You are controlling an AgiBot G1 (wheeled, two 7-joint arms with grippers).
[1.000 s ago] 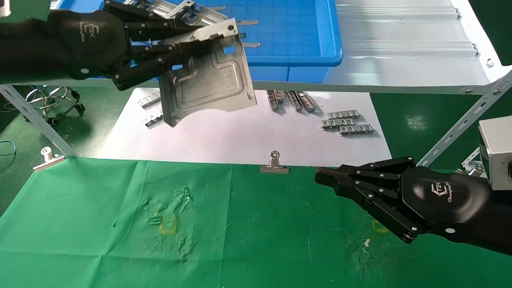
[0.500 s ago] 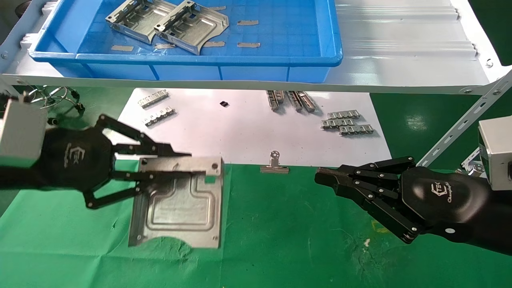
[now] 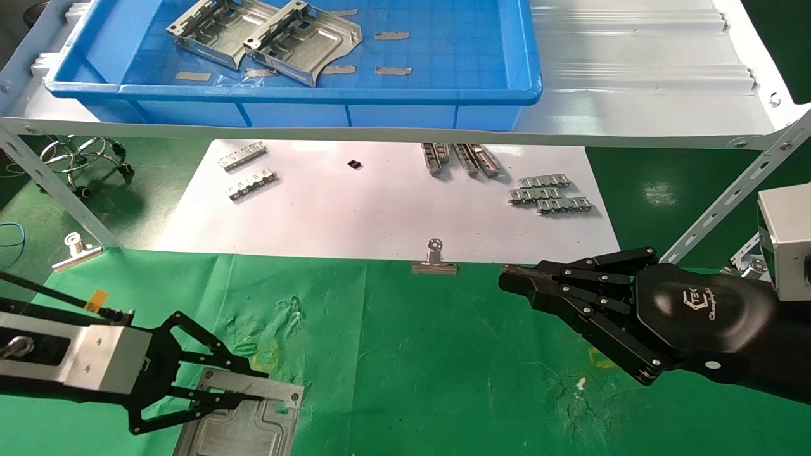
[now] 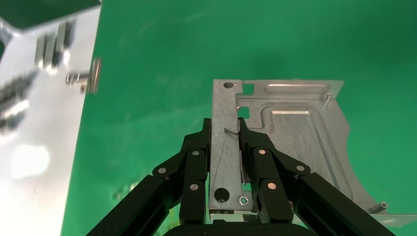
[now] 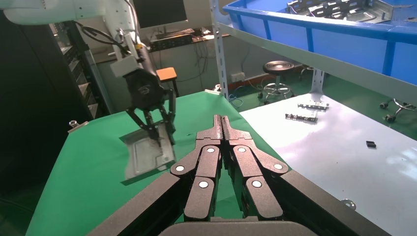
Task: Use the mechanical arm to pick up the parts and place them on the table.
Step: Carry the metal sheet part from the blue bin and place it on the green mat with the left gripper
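From the head view, the left gripper (image 3: pixel 253 396) is low and close to the robot, over the green surface (image 3: pixel 443 380). Its jaws are closed on a silver plate (image 3: pixel 237 430). The plate looks flat, but I cannot tell if it is touching the cloth. Two more plates (image 3: pixel 266 38) lie in the blue tray (image 3: pixel 443 95) up on the white shelf (image 3: pixel 633 76). Small toothed strips (image 3: pixel 548 193) sit on the white paper (image 3: pixel 380 209). The right gripper (image 3: pixel 516 278) waits over the cloth on the right, its jaws closed on nothing.

From the left wrist view, the black fingers (image 4: pixel 199 157) pinch the raised edge strip of the plate (image 4: pixel 295 132), one on each side. The plate looks thin, hard and stiff, so it should not bend. It looks smooth and shiny, so it may slip. Holding the folded edge seems a good place.

From the right wrist view, the right gripper (image 5: pixel 222 120) is shut tight. Far off, the left gripper (image 5: pixel 156 129) holds the plate (image 5: pixel 145 157).
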